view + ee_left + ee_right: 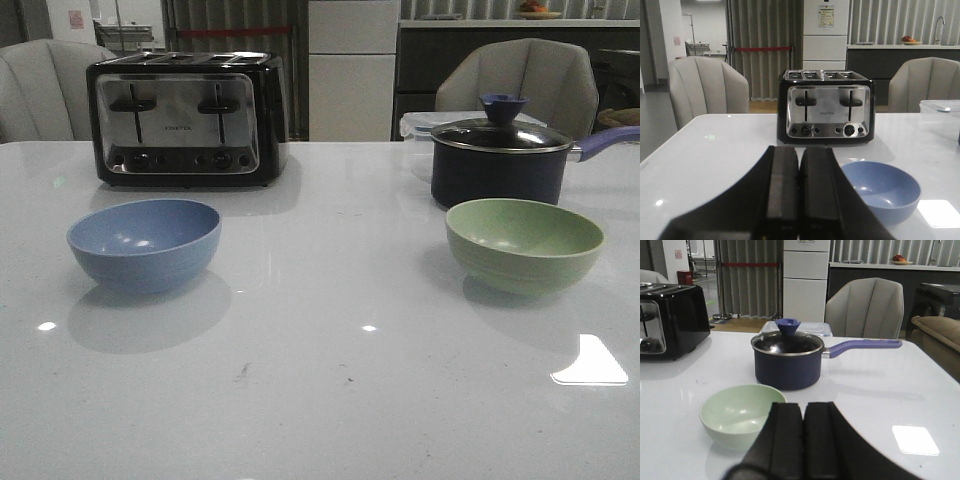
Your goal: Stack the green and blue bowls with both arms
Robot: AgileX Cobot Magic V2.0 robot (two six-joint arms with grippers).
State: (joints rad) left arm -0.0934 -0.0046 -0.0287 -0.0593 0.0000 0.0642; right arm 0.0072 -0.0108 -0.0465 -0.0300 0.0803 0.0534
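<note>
A: Left gripper: fingers pressed together, nothing between them, pointed toward the toaster. Right gripper: same, pads closed flat on each other, empty. Neither is in contact with a bowl.

B: Bowl positions?

A: Blue bowl on the left side of the white table, upright, in front of the toaster. Green bowl on the right side, upright, just in front of the dark lidded saucepan. The two bowls are well apart, open table between them.

B: Progress, then?

A: By my reading, none yet. Nothing grasped, nothing lifted, nothing nested. Everything remains: both sets of fingers need to open, each arm has to reach its bowl, one bowl has to travel to the other and be seated inside it.

B: What do the views disagree on?

A: Not disagree, just differ. The front view shows both bowls at once and the gap between them, but no arms at all. The left wrist view shows only the blue bowl, beside the fingers and beyond them, with its hollow interior empty. The right wrist view shows only the green bowl, partly covered by the fingers, plus the saucepan's long purple handle in full, which the front view cuts off at the frame edge.

B: Hazard?

A: Possibly the saucepan, close behind the green bowl.
</note>
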